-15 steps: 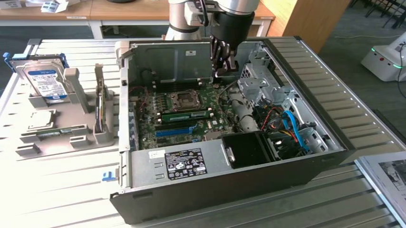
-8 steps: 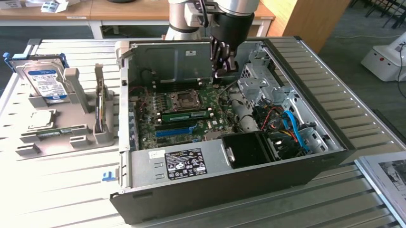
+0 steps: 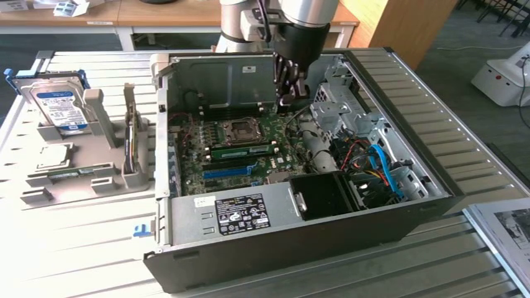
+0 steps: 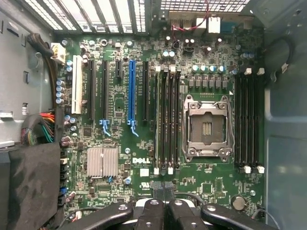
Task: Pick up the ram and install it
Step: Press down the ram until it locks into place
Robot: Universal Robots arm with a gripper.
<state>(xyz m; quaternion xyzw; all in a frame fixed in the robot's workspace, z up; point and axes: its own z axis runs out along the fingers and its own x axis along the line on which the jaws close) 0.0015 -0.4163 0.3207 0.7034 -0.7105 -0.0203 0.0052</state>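
The pincer [image 3: 290, 99] was held pressed together with nothing pinched in it, hanging over the far part of the motherboard [image 3: 192, 162] inside the open computer case [image 3: 398, 217] on the bench [image 3: 83, 248]. The ram [image 3: 242, 149] was judged to be the green stick standing on edge in a slot just on the near side of the processor socket [image 3: 242, 129], between it and the blue slot [image 3: 225, 172]. Its long axis was laid along the exterior view's left-to-right line, parallel with the neighbouring slots, contact edge down and top edge up. The step in hand was taken to be the seating. It would be done well if the closed tips were brought squarely onto the top edge, force were kept straight down and shared evenly between both ends, and the white end clips [image 4: 156, 170] were seen snapped in. Any sideways lean should be avoided, since so thin a board is readily bent.
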